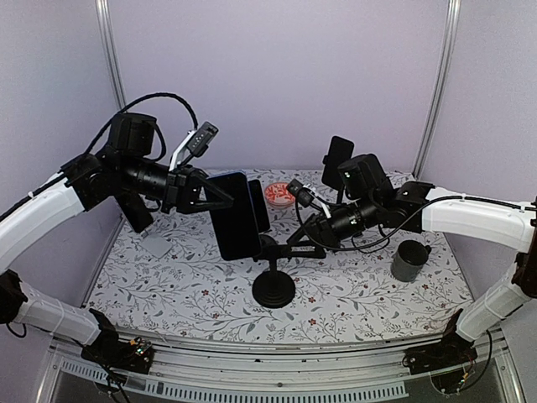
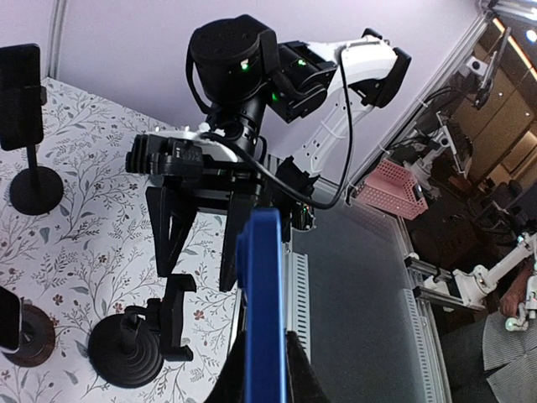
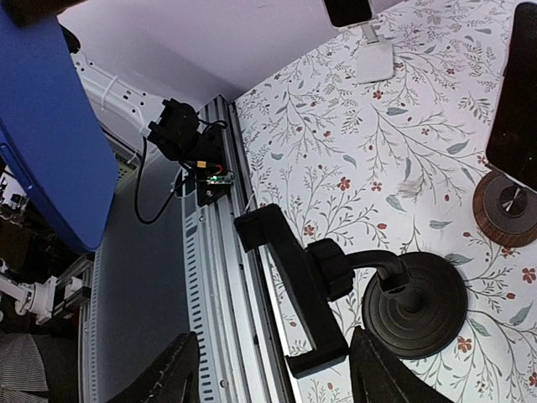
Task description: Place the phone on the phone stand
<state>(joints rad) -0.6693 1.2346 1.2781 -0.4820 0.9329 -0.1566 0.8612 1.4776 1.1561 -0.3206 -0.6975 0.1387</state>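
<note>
A phone in a blue case [image 1: 235, 214] hangs upright above the table, left of centre, and my left gripper [image 1: 220, 197] is shut on its edge. In the left wrist view the phone [image 2: 262, 285] shows edge-on, pinched between my fingers [image 2: 220, 382]. The black phone stand [image 1: 273, 290] stands just right of and below it, on a round base. Its clamp cradle [image 3: 294, 285] lies between the spread fingers of my right gripper [image 3: 273, 369], which is open and touches neither side. That right gripper [image 1: 302, 238] hovers beside the stand's head.
Behind stand a black phone on a tall stand [image 1: 337, 159], a white stand with a device [image 1: 195, 143], a dark phone on a wooden base [image 1: 260, 206] and a small bowl of red pieces [image 1: 279, 195]. A grey cup [image 1: 409, 260] is at the right.
</note>
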